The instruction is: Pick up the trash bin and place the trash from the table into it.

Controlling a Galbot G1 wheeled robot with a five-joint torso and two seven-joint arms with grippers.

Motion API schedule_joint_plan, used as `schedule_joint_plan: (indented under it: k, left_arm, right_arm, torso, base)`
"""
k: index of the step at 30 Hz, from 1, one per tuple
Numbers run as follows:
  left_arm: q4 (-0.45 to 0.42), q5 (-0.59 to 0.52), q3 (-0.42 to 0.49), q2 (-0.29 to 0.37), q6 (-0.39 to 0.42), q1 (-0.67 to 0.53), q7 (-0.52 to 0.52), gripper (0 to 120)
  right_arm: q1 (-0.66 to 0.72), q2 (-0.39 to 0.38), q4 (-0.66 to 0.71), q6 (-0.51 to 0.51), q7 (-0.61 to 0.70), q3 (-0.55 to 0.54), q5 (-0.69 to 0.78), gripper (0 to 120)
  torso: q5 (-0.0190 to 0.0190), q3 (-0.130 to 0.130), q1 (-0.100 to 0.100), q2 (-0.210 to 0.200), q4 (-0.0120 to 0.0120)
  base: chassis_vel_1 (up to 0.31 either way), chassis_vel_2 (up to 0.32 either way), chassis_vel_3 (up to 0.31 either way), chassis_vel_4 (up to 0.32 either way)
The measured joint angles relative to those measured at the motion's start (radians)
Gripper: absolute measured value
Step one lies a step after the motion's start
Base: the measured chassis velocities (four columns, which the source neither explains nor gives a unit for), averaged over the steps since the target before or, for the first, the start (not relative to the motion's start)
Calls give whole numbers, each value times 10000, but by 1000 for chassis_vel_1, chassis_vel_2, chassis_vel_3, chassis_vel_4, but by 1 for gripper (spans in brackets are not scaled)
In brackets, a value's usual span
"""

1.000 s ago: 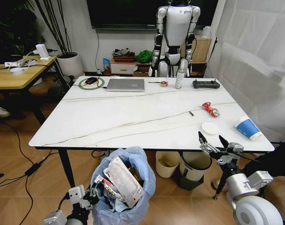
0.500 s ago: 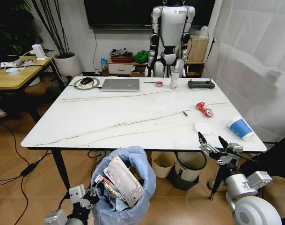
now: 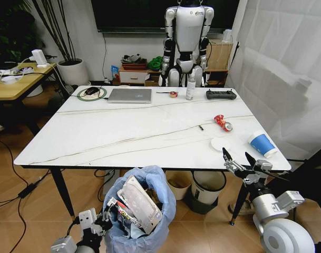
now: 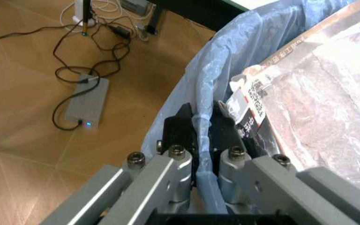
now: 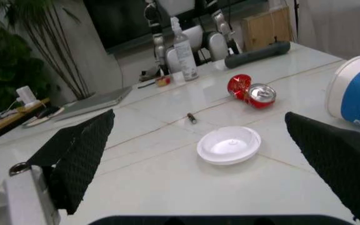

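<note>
Can (image 3: 222, 123), lid (image 3: 221, 143) and cup (image 3: 262, 143) at right of bench (image 3: 123, 132); laptop (image 3: 129, 95) far back; trash bin (image 3: 142, 211) in front, below.

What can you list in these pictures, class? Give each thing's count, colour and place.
table: one, white marble-look, centre.
trash bin: one, light-blue bag, below near edge.
crushed can: one, red, table's right.
paper cup: one, blue, near right corner.
lid: one, white, beside cup.
laptop: one, silver, far side.
spray bottle: one, clear, far side.
left gripper: fingers clamped on bin's rim.
right gripper: fingers open, at near edge.
</note>
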Motion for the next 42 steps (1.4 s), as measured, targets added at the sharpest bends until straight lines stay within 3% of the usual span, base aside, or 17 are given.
schedule_joint_plan:
  k: [21, 29, 31, 35, 36, 39, 42]
  left_arm:
    - [55, 206, 134, -179, 8, 45, -17, 0]
    - [34, 263, 69, -389, 4, 227, -27, 0]
    - [14, 279, 16, -458, -9, 294, -28, 0]
    - [-76, 294, -81, -625, -29, 438, -46, 0]
    - [-76, 294, -81, -625, -29, 438, -46, 0]
    - [-233, 360, -228, -778, -30, 597, -66, 0]
    - [-368, 391, -332, -849, -30, 749, -75, 0]
  right_arm:
    - [244, -232, -132, 291, -220, -188, -246, 100]
    - [1122, -690, -218, 629, -617, -733, -736, 100]
    - [1538, -951, -246, 396, -449, -1035, -740, 100]
    - [3312, -1774, -296, -1422, 912, -2152, -388, 100]
    - [3312, -1774, -296, -1422, 912, -2152, -388, 100]
    - [5338, -2031, -830, -3121, 1018, -3033, 629, 100]
    - [6399, -2026, -1557, -3649, 1093, -3671, 1307, 100]
  torso:
    - [2, 0, 0, 0, 1]
    - [0, 0, 0, 0, 0]
    - [1, 0, 0, 0, 0]
    - [2, 1, 0, 0, -1]
    - [2, 1, 0, 0, -1]
    - [-3, 1, 1, -1, 1]
    - [2, 1, 1, -1, 3]
  base:
    - [-102, -102, 102, 104]
    - [-1, -9, 9, 7]
    - [0, 0, 0, 0]
    - [0, 0, 0, 0]
    - [0, 0, 0, 0]
    - [0, 0, 0, 0]
    - [0, 0, 0, 0]
